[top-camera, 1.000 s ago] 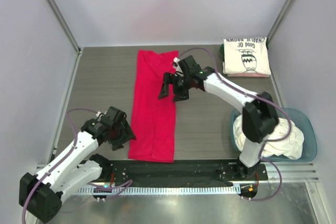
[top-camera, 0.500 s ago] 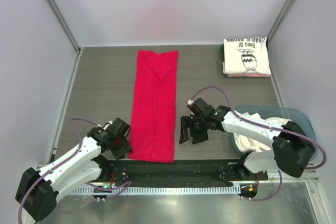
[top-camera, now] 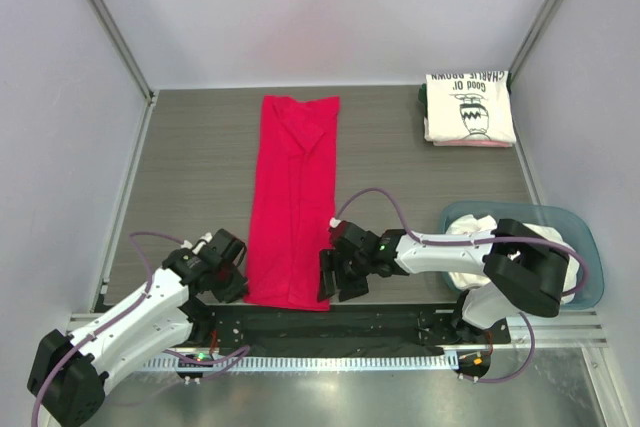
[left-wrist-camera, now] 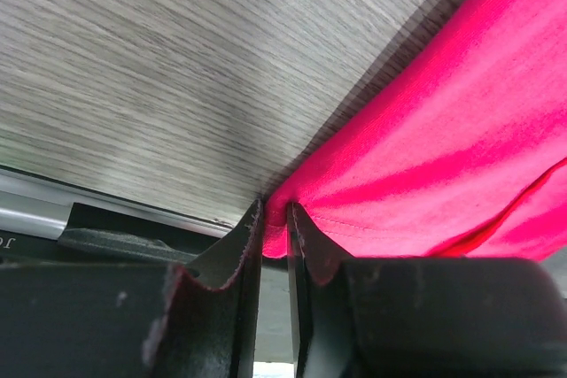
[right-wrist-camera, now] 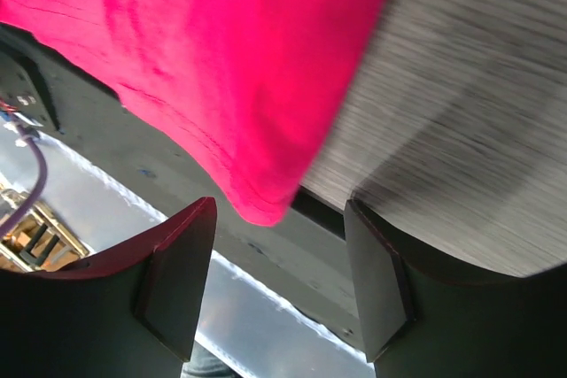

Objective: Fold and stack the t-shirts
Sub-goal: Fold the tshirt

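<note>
My right gripper (top-camera: pixel 338 277) has come down from the upper right edge of the red t-shirt (top-camera: pixel 295 197) to its lower right corner. My left gripper (top-camera: pixel 230 282) has edged in to the lower left corner, its jaws drawing much closer together.

The red t-shirt lies as a long folded strip down the middle of the table (top-camera: pixel 190 167), running from the upper centre of the overhead frame to the bottom centre.

In my left wrist view the two fingers stand with only a thin slit between them. The shirt's hemmed corner sits right at their tips, in the lower middle of that frame. I cannot tell whether the cloth is actually pinched.

In my right wrist view the jaws stand wide. The shirt's other near corner hangs between the two fingertips at the centre of that frame, clear of both.

A folded cream t-shirt with black print (top-camera: pixel 468 109) rests at the upper right of the overhead frame. White t-shirts (top-camera: pixel 462 269) are bunched in the blue-grey tub (top-camera: pixel 590 277) at the lower right, partly behind my right arm.
</note>
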{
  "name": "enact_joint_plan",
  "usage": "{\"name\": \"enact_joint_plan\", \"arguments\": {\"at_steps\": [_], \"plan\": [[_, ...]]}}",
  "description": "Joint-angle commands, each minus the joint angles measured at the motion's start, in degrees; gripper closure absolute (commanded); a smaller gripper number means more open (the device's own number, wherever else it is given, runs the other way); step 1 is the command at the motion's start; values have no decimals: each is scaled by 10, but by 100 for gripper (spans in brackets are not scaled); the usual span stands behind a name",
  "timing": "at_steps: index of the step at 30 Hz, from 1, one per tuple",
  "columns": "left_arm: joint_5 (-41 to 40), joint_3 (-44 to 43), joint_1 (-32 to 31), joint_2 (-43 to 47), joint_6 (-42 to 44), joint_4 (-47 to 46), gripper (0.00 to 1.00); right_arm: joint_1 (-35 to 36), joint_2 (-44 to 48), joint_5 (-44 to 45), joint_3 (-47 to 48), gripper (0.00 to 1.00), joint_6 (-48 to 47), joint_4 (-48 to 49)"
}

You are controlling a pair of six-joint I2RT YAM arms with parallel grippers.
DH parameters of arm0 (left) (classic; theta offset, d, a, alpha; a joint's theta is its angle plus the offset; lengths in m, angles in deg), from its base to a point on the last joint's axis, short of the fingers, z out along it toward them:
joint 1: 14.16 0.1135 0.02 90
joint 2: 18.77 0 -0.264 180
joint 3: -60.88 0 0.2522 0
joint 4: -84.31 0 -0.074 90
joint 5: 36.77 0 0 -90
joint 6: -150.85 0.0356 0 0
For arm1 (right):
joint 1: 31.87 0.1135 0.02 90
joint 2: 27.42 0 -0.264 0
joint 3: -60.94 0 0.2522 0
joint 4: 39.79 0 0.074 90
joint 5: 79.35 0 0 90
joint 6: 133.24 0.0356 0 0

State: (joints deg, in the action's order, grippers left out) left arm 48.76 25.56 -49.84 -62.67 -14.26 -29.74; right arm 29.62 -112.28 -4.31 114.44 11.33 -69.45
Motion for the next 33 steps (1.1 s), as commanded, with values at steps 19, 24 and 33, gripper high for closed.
{"name": "enact_joint_plan", "arguments": {"at_steps": [19,24,33], "plan": [[-15,-36,-3,32,5,20,100,48,-20,41,24,99,53,7],[-32,-102,-3,31,24,58,100,51,10,130,83,99,51,-96],[-126,-255,-3,-55,72,89,100,-16,11,227,226,99,-10,-212]]}}
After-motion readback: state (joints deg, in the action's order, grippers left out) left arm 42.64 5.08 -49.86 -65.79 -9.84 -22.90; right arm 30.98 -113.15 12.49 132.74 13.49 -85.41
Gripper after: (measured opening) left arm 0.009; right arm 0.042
